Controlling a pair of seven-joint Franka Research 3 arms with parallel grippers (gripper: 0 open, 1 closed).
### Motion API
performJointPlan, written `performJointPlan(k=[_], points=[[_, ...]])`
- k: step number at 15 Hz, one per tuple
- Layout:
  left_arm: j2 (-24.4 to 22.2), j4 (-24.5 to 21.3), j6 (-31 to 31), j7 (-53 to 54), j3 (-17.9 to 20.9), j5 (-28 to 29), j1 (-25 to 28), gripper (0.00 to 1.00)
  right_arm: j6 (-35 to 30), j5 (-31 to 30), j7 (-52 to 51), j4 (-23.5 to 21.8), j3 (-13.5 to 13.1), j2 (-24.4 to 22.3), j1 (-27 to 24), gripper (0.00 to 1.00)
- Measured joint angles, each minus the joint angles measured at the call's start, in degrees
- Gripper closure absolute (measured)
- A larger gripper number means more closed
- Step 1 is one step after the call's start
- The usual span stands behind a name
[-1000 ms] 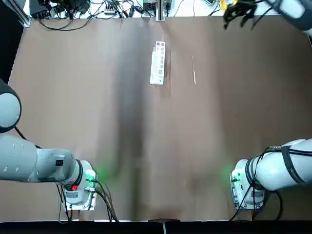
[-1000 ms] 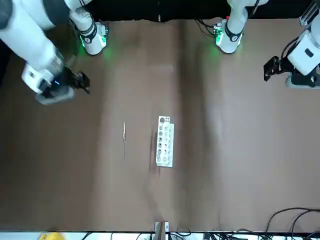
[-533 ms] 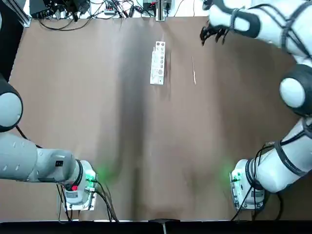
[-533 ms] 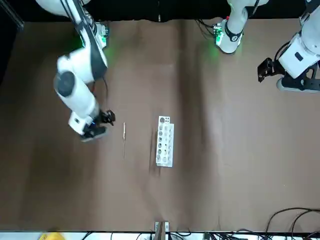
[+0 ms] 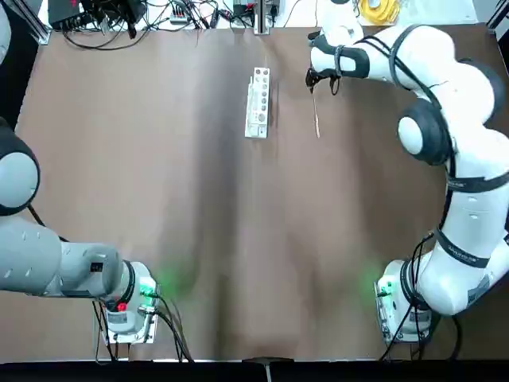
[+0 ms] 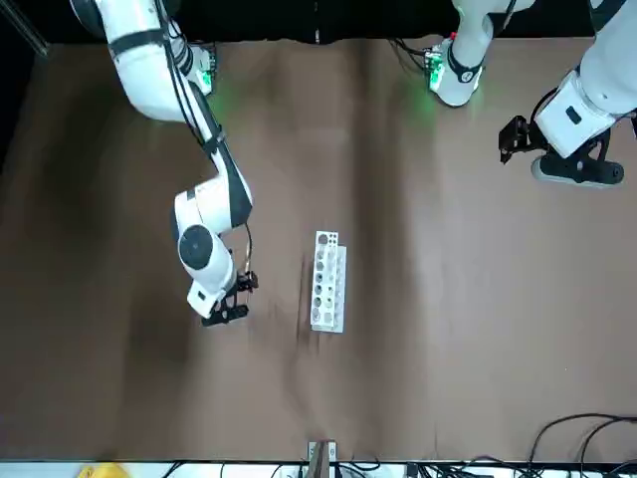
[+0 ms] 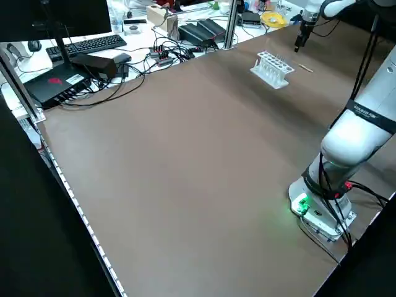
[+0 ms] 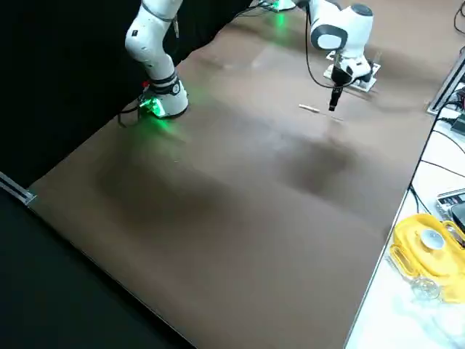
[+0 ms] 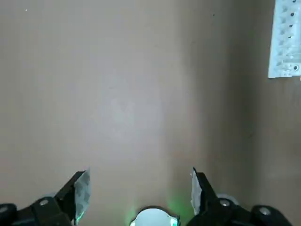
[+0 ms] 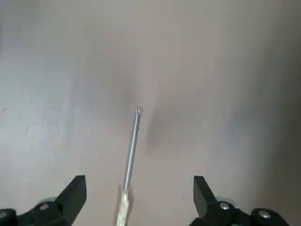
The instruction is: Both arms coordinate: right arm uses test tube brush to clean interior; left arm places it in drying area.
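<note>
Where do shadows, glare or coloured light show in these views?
Top view: dark streak down the table, left of the white rack; green glow by both arm bases. Right side view: blotchy shadows beyond the brush. Left wrist view: pale glare mid-table.

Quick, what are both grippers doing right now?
Left gripper: open, empty, off at the robot's left.
Right gripper: open, empty, above the brush.

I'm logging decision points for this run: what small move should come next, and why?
Probably lower the right gripper straight toward the brush, then close. Its fingers are open on either side of the brush, which lies on the table between them in the wrist view, not yet gripped.
</note>
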Motion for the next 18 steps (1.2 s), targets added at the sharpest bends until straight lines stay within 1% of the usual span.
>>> performJointPlan(k=[3, 4, 5, 7, 8, 9, 10, 11, 12, 14, 16, 17, 18], points=[[0.0, 0.05, 0.01, 0.24, 0.09, -0.04, 0.24, 0.0, -0.04, 0.1, 0.48, 4.54, -0.03, 4.45, -0.04, 0.0], [0.02, 0.07, 0.07, 0.43, 0.12, -0.05, 0.23, 0.0, -0.06, 0.42, 0.67, 5.79, -0.02, 5.78, -0.07, 0.02], [0.4, 0.04, 0.08, 0.51, 0.08, -0.05, 0.03, 0.0, -0.1, 2.09, 0.87, 7.59, -0.02, 8.0, -0.18, 0.04], [1.0, 0.03, 0.08, 0.53, -0.14, -0.05, -0.36, 0.0, -0.2, 4.65, 0.86, 8.38, -0.02, 9.51, -0.34, 0.07], [1.21, 0.03, 0.08, 0.53, -0.27, -0.05, -0.46, 0.0, -0.31, 6.02, 0.79, 8.54, -0.02, 10.04, -0.41, 0.15], [1.29, 0.03, 0.08, 0.53, -0.3, -0.05, -0.44, 0.0, -0.54, 7.09, 0.57, 8.65, -0.02, 10.46, -0.55, 0.19], [1.31, 0.04, 0.08, 0.53, -0.25, -0.05, -0.39, 0.0, -0.9, 7.76, 0.2, 8.72, -0.02, 10.78, -0.75, 0.19], [1.31, 0.06, 0.08, 0.53, -0.16, -0.05, -0.34, 0.0, -1.43, 8.23, -0.02, 8.8, -0.05, 10.92, -0.95, 0.27], [1.31, 0.09, 0.08, 0.53, -0.06, -0.05, -0.3, 0.0, -2.12, 8.34, -0.05, 9.04, -0.15, 10.9, -1.18, 0.37], [1.31, 0.11, 0.08, 0.53, -0.03, -0.05, -0.29, 0.0, -2.77, 8.81, -0.34, 9.23, -0.1, 10.91, -1.3, 0.41], [1.31, 0.11, 0.08, 0.53, -0.05, -0.05, -0.29, 0.0, -2.98, 8.96, -0.36, 9.34, -0.07, 10.88, -1.26, 0.6], [1.31, 0.11, 0.08, 0.53, -0.06, -0.05, -0.29, 0.0, -3.02, 8.97, -0.37, 9.36, -0.02, 10.88, -1.2, 0.63], [1.31, 0.11, 0.08, 0.53, -0.06, -0.05, -0.29, 0.0, -3.02, 8.99, -0.37, 9.36, -0.01, 10.88, -1.2, 0.64]])
